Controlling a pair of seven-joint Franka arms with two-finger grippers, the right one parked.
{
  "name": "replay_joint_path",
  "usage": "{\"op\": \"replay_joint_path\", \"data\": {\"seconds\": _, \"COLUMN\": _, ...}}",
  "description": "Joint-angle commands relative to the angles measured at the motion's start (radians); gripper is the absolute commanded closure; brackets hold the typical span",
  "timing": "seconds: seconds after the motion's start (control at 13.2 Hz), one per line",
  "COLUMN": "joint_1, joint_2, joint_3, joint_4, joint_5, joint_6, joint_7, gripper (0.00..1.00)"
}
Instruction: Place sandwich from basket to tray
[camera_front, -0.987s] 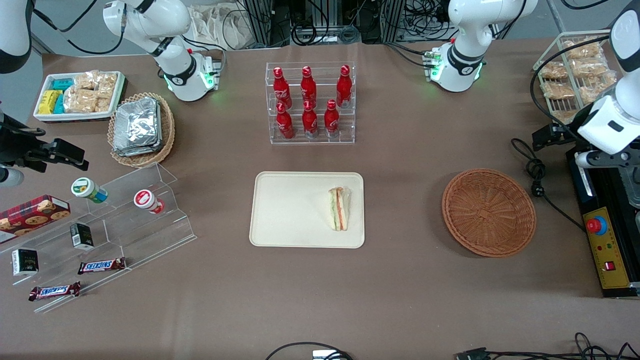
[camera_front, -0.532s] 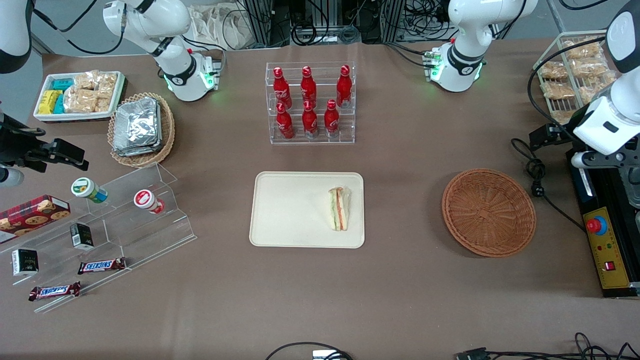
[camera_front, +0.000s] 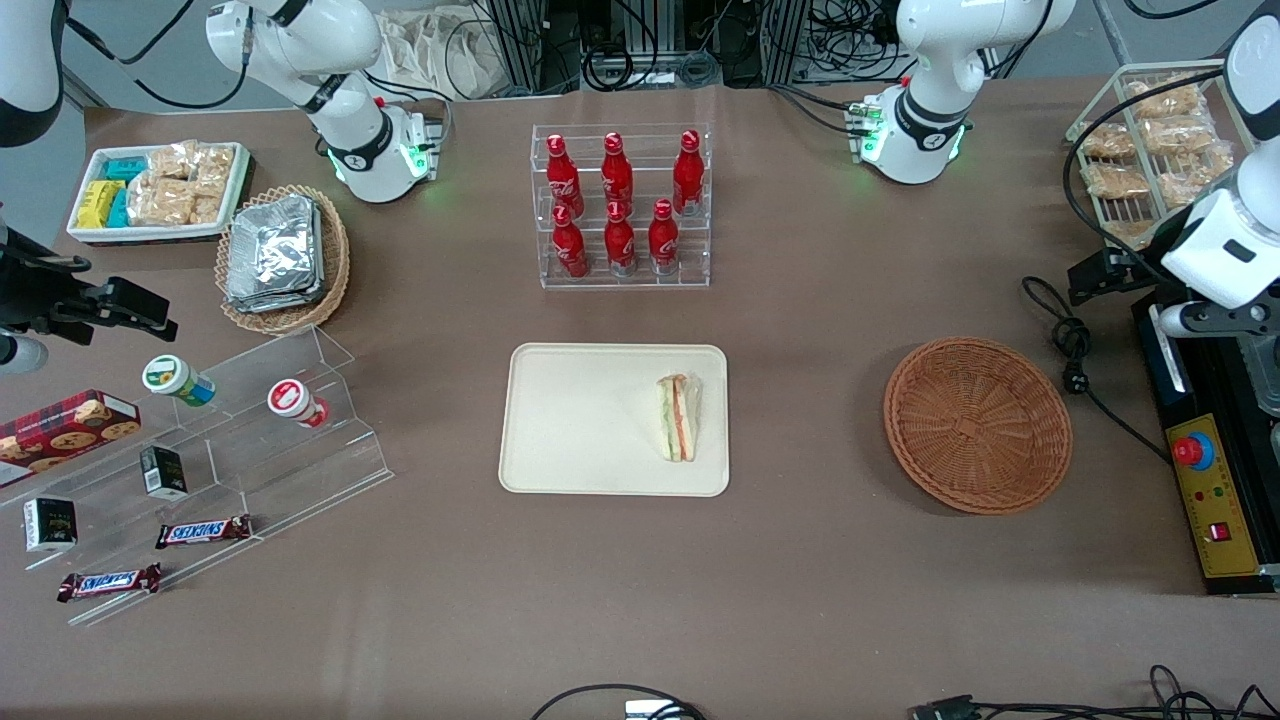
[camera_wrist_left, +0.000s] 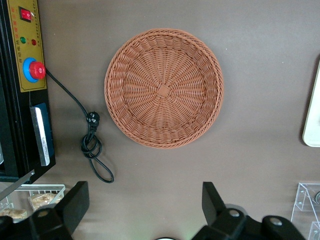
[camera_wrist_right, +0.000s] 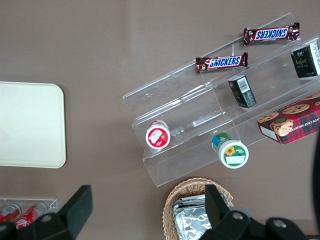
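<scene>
The sandwich (camera_front: 677, 417), a white wedge with green and orange-red layers, lies on the cream tray (camera_front: 580, 420), close to the tray's edge that faces the basket. Nothing is inside the reddish-brown wicker basket (camera_front: 977, 424) (camera_wrist_left: 163, 87), which stands toward the working arm's end of the table. My left gripper (camera_front: 1098, 277) (camera_wrist_left: 144, 199) hangs above the table at that end, a little farther from the front camera than the basket. It is open, with only bare table between its fingers. A strip of the tray's rim (camera_wrist_left: 312, 120) shows in the left wrist view.
Beside the basket lie a coiled black cable (camera_front: 1072, 352) and a black control box with a red button (camera_front: 1190, 452). A wire rack of snack packets (camera_front: 1140, 150) stands near the working arm. A clear rack of red bottles (camera_front: 620, 205) stands farther from the front camera than the tray.
The working arm's wrist swayed slightly and sits almost where it was. The sandwich, tray and basket have not moved.
</scene>
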Motion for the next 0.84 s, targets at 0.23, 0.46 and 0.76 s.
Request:
{"op": "replay_joint_path", "data": {"seconds": 0.23, "joint_1": 0.002, "joint_2": 0.021, "joint_3": 0.003, "joint_4": 0.039, "joint_5": 0.0, "joint_6": -0.04, "joint_7": -0.008, "gripper": 0.0}}
{"op": "replay_joint_path", "data": {"seconds": 0.46, "joint_1": 0.003, "joint_2": 0.021, "joint_3": 0.003, "joint_4": 0.039, "joint_5": 0.0, "joint_6": -0.04, "joint_7": -0.006, "gripper": 0.0}}
{"op": "replay_joint_path", "data": {"seconds": 0.76, "joint_1": 0.003, "joint_2": 0.021, "joint_3": 0.003, "joint_4": 0.037, "joint_5": 0.0, "joint_6": -0.04, "joint_7": -0.008, "gripper": 0.0}}
